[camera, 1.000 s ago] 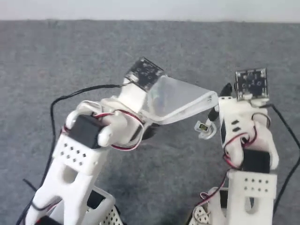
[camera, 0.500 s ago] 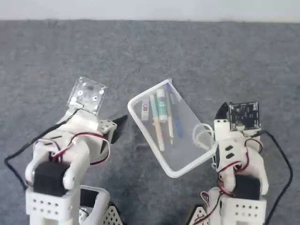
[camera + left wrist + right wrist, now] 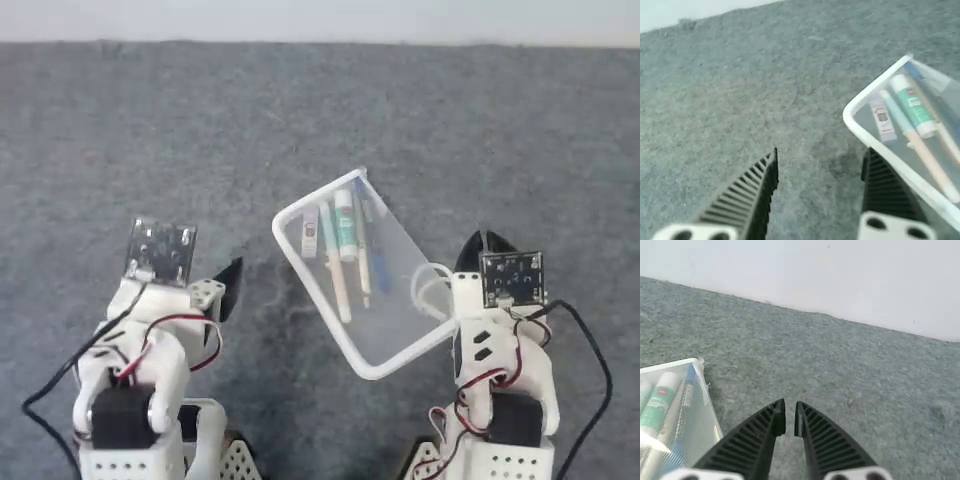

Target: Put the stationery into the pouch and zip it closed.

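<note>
Because the clear, white-edged plastic pouch (image 3: 400,315), slim pens (image 3: 338,280) inside, lies loose on the grey tabletop (image 3: 150,120) between part-open left jaws and almost-closed right jaws, both empty, tugging its zip could drag it.

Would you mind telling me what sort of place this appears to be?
Probably a robotics test bench: grey felt-like mat, plain white wall behind, and the left gripper and right gripper either side of a clear pouch.
</note>
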Controlling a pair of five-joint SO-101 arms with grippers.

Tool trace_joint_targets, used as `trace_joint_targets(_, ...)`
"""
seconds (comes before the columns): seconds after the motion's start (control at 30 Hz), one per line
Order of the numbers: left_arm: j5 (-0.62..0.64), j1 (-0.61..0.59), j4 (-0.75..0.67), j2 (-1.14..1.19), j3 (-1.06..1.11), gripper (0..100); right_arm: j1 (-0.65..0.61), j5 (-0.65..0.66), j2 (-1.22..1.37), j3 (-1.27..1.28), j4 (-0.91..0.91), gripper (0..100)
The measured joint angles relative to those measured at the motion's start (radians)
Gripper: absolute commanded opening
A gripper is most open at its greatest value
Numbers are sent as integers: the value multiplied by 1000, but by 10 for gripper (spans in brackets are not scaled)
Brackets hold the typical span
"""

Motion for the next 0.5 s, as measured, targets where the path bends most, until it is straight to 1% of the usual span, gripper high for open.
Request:
trace_joint_targets(0.23, 0, -80, 0, -276, 167, 257, -2, 0, 0, 0, 140, 30)
trace_joint_targets(0.37, 0, -91, 0, -295, 259, 257, -2, 0, 0, 0, 241, 31)
trace_joint_targets(0.5, 0, -94, 0, -295, 322, 257, -2, 0, 0, 0, 278, 31)
